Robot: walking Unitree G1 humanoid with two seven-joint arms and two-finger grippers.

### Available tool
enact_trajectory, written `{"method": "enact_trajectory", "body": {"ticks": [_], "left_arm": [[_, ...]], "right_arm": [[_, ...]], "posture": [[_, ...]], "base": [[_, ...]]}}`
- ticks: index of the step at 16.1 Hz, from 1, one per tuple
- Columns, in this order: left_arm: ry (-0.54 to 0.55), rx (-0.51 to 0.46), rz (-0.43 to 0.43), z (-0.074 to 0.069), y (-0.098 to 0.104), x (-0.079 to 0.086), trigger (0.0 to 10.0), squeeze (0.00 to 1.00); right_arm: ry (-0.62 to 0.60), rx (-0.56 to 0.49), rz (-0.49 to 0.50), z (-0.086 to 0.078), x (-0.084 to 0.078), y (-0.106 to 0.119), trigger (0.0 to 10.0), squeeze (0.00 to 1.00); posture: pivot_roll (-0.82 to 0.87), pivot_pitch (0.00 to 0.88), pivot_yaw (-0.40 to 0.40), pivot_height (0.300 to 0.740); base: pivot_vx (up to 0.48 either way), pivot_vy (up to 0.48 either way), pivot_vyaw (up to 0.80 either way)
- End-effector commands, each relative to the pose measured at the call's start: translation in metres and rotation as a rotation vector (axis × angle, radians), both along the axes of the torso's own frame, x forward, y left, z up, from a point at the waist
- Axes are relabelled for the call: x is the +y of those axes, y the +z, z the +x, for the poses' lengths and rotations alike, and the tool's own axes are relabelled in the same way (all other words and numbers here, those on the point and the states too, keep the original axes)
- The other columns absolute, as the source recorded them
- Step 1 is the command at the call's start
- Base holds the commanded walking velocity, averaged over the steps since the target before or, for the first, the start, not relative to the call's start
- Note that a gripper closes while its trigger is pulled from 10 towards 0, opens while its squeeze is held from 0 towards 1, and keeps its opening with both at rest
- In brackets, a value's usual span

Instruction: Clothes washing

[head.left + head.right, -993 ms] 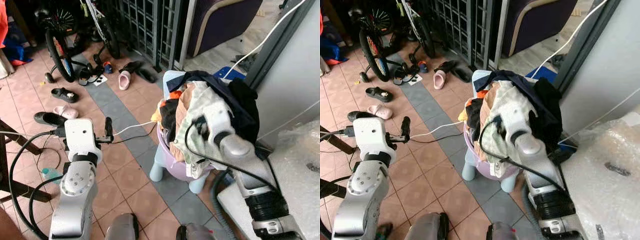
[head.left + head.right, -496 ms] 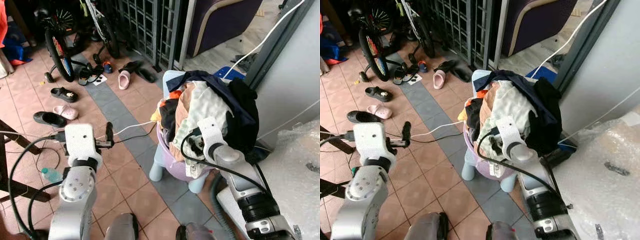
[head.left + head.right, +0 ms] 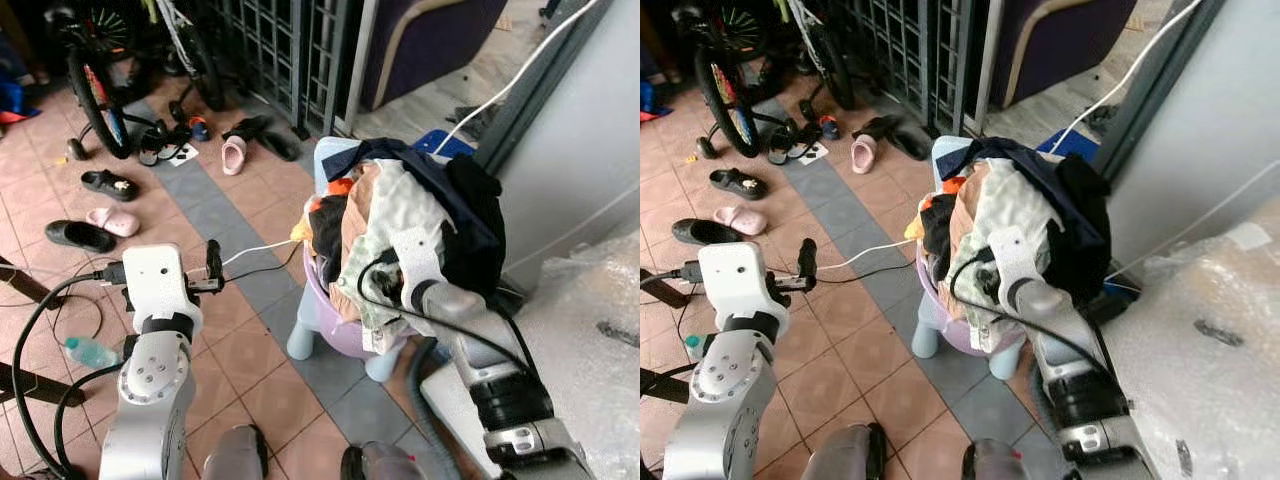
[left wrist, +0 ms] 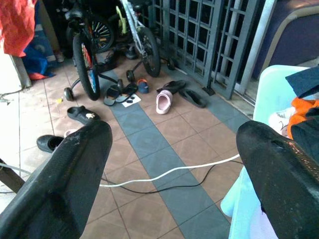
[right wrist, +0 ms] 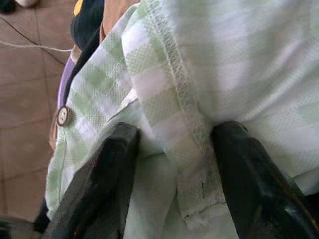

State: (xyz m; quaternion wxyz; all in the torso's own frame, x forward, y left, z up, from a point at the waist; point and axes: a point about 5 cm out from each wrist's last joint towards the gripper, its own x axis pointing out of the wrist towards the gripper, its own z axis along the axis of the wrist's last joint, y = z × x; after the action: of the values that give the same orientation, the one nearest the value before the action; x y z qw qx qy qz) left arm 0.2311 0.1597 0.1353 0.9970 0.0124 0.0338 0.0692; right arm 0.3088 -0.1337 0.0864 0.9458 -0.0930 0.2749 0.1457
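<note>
My right gripper (image 5: 174,164) is pressed into the heap of clothes (image 3: 405,225) piled in the purple basin (image 3: 335,325), which sits on a pale blue stool (image 3: 305,345). In the right wrist view my two black fingers (image 5: 107,174) stand a moderate way apart, with a fold of the green-and-white checked shirt (image 5: 199,74) bunched between them; the shirt's stitched hem runs down through the gap and a button (image 5: 63,115) sits off to one side. Cloth touches both fingers, but I cannot tell whether they are pinching it.

The pile rises well above the basin's rim, a dark navy garment (image 3: 470,215) draped over its top and far side, orange and tan pieces showing on the side toward my left arm. Just beyond the pile stands a grey wall panel (image 3: 580,150), and beside my right arm is a surface wrapped in bubble plastic (image 3: 590,330), so room on that side is tight.

My left gripper (image 4: 174,164) hangs over the tiled floor (image 3: 250,340) well apart from the basin, its fingers spread wide and empty. That side is roomier: a white cable (image 4: 169,172) crosses the tiles, and farther off lie scattered sandals (image 3: 235,155) and shoes near a bicycle (image 3: 90,80) and a metal gate (image 3: 290,50).
</note>
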Motion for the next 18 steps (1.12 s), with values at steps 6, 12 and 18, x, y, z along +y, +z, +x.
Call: {"method": "enact_trajectory", "body": {"ticks": [6, 12, 18], "left_arm": [[0.031, 0.01, 0.007, -0.007, 0.001, 0.0, 10.0, 0.0], [0.01, 0.033, 0.008, -0.007, -0.005, -0.004, 10.0, 0.0], [-0.025, -0.014, 0.003, 0.011, 0.002, -0.011, 10.0, 0.0]], "right_arm": [[-0.002, 0.065, 0.053, -0.008, 0.0, 0.001, 0.0, 0.0], [0.023, -0.052, 0.188, 0.001, 0.013, 0.026, 0.0, 0.0], [-0.041, -0.234, 0.377, 0.005, 0.029, 0.048, 0.0, 0.0]], "posture": [[0.06, 0.179, -0.073, 0.74], [0.05, 0.145, -0.064, 0.74], [0.07, 0.088, -0.01, 0.74]], "base": [[0.0, 0.0, 0.0], [0.0, 0.0, 0.0], [0.0, 0.0, 0.0]]}}
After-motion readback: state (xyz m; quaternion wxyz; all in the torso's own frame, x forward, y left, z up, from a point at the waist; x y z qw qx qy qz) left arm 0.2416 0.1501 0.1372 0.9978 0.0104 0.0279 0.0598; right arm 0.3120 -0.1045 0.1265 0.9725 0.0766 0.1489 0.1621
